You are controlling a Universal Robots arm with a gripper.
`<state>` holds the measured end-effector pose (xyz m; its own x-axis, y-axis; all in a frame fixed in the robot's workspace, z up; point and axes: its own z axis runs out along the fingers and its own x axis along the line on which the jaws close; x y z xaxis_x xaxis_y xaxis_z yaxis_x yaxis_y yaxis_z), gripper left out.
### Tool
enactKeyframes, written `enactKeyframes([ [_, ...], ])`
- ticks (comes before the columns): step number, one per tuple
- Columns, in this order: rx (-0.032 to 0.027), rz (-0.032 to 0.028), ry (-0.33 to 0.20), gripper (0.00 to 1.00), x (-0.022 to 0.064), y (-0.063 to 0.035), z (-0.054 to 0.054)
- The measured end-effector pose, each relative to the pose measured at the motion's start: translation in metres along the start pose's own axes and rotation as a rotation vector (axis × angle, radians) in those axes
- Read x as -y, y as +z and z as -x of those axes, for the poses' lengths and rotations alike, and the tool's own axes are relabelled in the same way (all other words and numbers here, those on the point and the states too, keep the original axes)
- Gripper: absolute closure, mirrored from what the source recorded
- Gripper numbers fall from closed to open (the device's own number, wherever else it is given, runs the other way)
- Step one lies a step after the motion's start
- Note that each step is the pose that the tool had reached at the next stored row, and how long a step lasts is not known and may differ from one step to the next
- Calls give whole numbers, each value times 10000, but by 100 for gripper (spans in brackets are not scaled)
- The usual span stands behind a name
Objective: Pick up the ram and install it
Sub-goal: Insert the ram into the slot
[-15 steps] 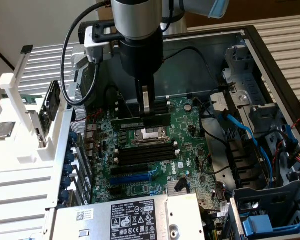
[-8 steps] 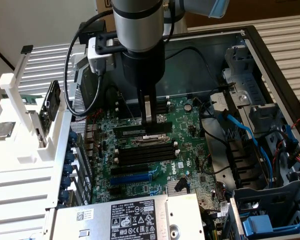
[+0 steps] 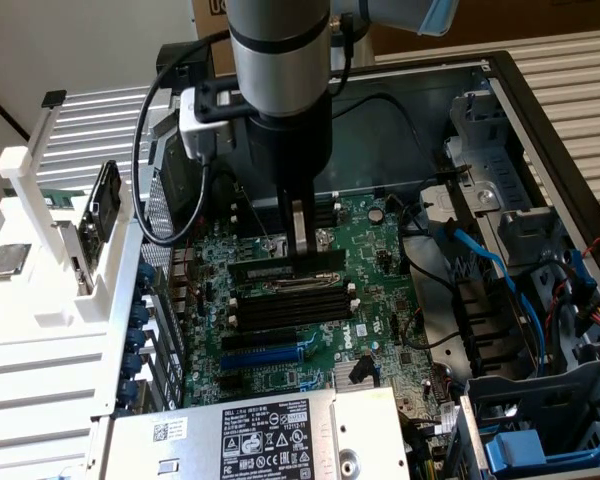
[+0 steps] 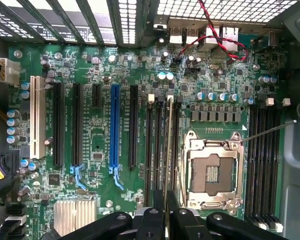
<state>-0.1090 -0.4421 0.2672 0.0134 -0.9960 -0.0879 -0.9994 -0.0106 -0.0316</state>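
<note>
Though the ram (image 3: pixel 265 267) looks light and stiff, it is likely fragile — the tool (image 3: pixel 302 250), nearly closed, pinches its upper edge mid-length.

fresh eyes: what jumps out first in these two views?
The grey robot arm reaches down into the open computer case at the centre of the exterior view. Its gripper is closed on the ram, held edge-down at the black memory slots. In the wrist view, the empty silver processor socket and the blue expansion slot stand out on the green motherboard.
</note>
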Motion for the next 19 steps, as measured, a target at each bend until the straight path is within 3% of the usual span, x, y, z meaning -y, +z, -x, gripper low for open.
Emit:
enactKeyframes([
  [5, 19, 34, -3, 86, 21, 2, -19],
  [10, 18, 203, 13, 86, 70, 19, -47],
  [17, 33, 278, -47, 86, 120, 41, -117],
  [19, 37, 346, -111, 86, 146, 49, -119],
])
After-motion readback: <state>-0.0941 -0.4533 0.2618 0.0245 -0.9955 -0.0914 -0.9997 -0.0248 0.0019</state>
